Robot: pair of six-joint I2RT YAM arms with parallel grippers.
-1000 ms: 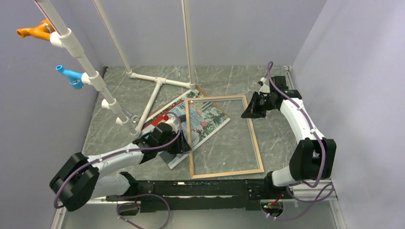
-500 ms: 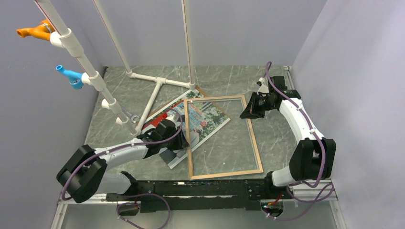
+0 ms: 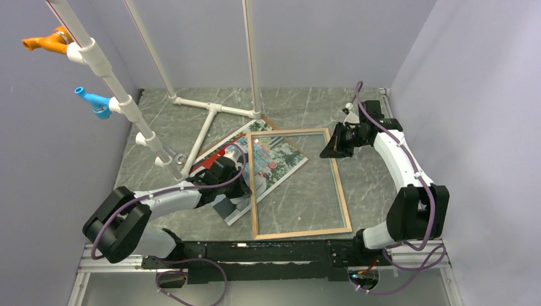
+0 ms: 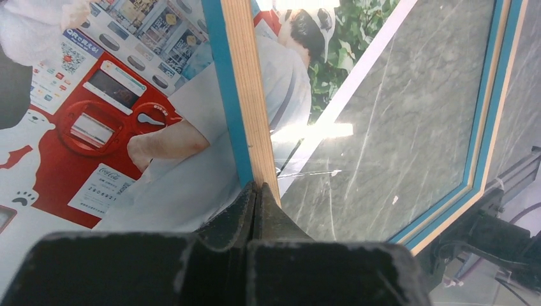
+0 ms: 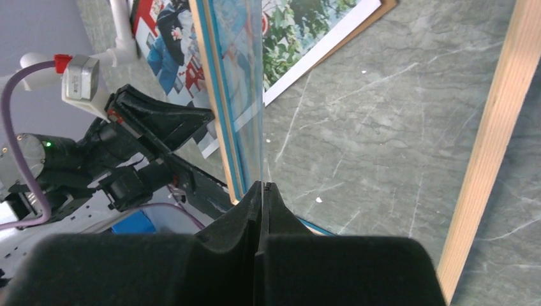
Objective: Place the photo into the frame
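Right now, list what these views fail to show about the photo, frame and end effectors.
Top view: the left arm covers part of the photo.
Left wrist: the shut left end effector hides its contact with the frame.
Right wrist: right end effector's own fingers hide any contact with the pane.
Brown board: mostly under the photo.

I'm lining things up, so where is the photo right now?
In the top view the photo lies left of centre, its right part under the frame, at its left side.
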